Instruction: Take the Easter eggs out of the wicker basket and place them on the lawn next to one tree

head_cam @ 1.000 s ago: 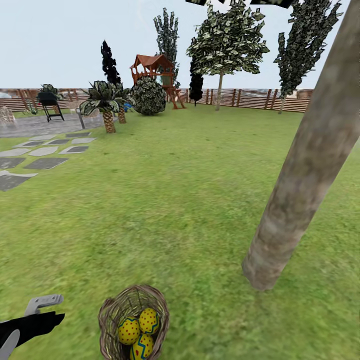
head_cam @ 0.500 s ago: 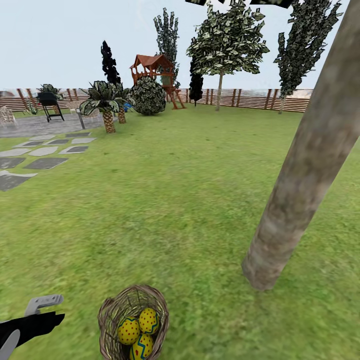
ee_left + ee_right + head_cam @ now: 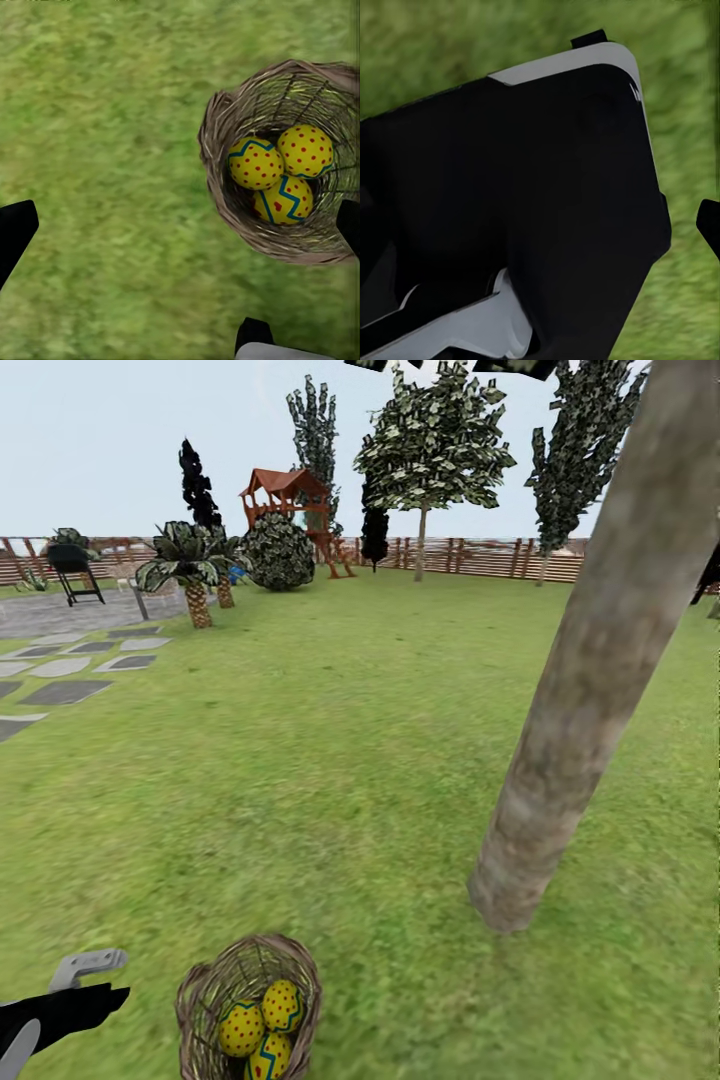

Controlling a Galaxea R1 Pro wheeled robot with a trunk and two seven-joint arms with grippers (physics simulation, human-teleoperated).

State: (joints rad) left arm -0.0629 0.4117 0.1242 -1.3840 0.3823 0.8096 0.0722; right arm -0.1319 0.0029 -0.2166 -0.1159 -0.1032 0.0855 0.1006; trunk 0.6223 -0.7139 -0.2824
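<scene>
3 Easter eggs [image 3: 280, 172] sit packed together in the wicker basket [image 3: 225, 124], and I get them best from the left wrist view: 2 side by side and touching, the 3rd tucked against both, every one yellow with red dots and blue zigzags. That same view lets me see down through the open weave to the basket floor and the braided rim, with bare lawn [image 3: 105, 150] all around. From the head view I see the basket [image 3: 200, 1000] at the near edge of the scene, a little left of centre, with the eggs [image 3: 260, 1020] partly cut off by the rim and the frame edge. The head view alone gives me the setting: the tree [image 3: 590, 680] with its thick mottled trunk leaning up to the right, rooted in the grass to the right of the basket and farther off, near it but apart. Far off I make out the slatted fence [image 3: 480, 557], a short palm [image 3: 190, 565], a round bush [image 3: 277, 550], a red-roofed play tower [image 3: 285, 495], grey paving stones [image 3: 70, 680] at far left and a black grill [image 3: 72, 560].

The left gripper [image 3: 180, 225] hangs over the grass just left of the basket, pointing down, its 2 dark fingertips [image 3: 15, 229] spread wide with nothing between them. In the head view its arm [image 3: 50, 1010] reaches in low from the near left.

The right wrist view is mostly a black-and-grey body panel [image 3: 510, 210] with blurred grass behind; I cannot tell how the right gripper's jaws stand.
</scene>
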